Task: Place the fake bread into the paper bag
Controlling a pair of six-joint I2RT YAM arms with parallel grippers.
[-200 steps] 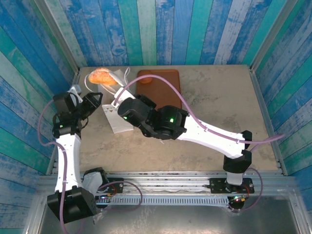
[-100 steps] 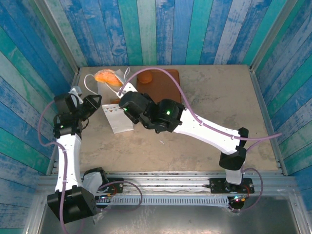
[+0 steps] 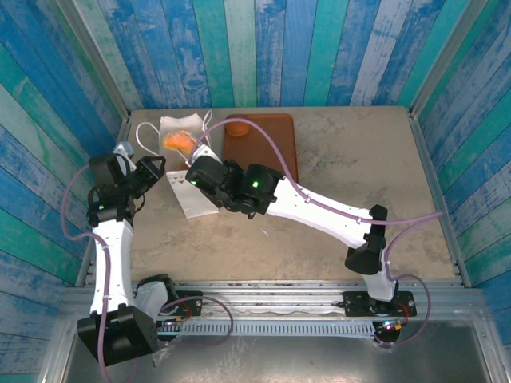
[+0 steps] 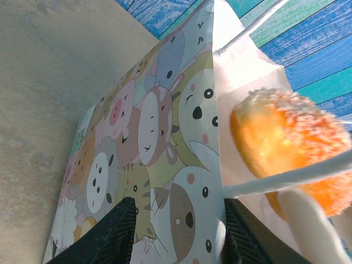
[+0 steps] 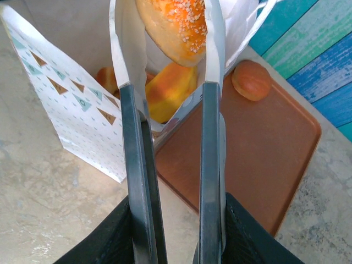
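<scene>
Over paper bag (image 5: 82,121), right claw (image 5: 169,22) pinching sesame bun (image 5: 179,30), left claw (image 4: 179,231) straddling bag wall, grip unclear

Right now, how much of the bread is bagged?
A yellow roll and a browner piece already lie inside the paper bag. The right gripper holds a sesame bun at its opening. One round bun waits on the brown tray.

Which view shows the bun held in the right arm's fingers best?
Right wrist: the seeded bun sits pinched between the fingers above the bag's mouth. Left wrist shows its side close up, partly covered. Top view shows a small orange blob.
</scene>
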